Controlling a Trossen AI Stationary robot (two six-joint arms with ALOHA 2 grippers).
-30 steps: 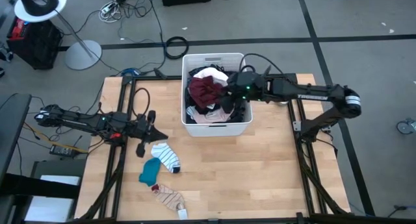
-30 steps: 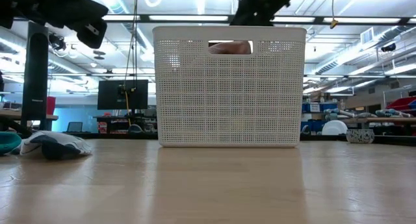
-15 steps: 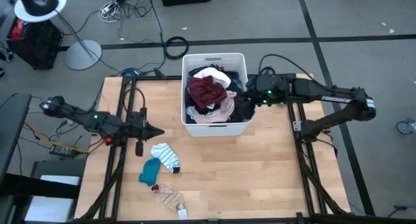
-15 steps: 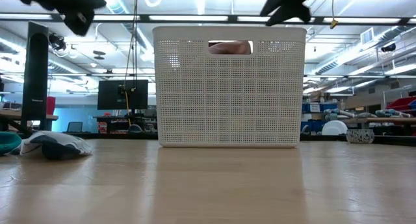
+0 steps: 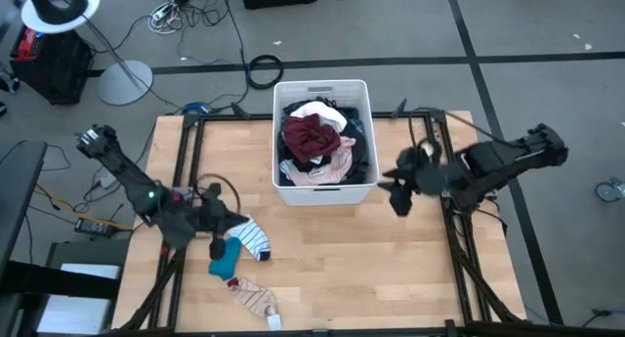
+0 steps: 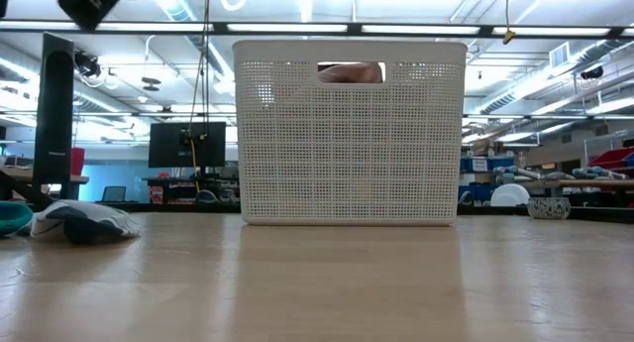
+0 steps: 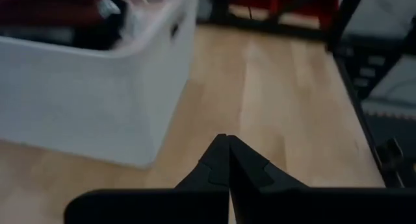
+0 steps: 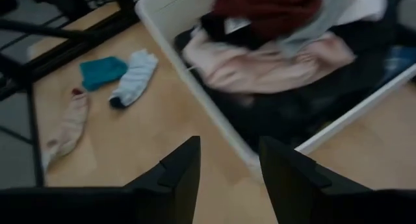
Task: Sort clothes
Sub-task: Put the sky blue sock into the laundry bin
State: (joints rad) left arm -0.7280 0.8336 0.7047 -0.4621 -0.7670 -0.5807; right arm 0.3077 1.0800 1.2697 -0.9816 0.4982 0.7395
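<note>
At the left of the pale wooden surface (image 5: 322, 269), the left gripper (image 5: 227, 223) hovers with its jaws clenched on nothing, just beside a white sock with dark stripes (image 5: 252, 235). A teal sock (image 5: 225, 258) lies touching that sock on its near side, and a beige striped sock (image 5: 254, 297) lies nearer still, close to the near edge. At the far middle stands the white slotted plastic basket (image 5: 324, 192), heaped with clothes: a maroon garment (image 5: 310, 137) on top, a white piece (image 5: 315, 111) behind it, a pale pink piece (image 5: 322, 173) and black fabric (image 5: 363, 151) around it. To the right of the basket, the right gripper (image 5: 398, 195) hangs above the surface, its jaws released and holding nothing.
</note>
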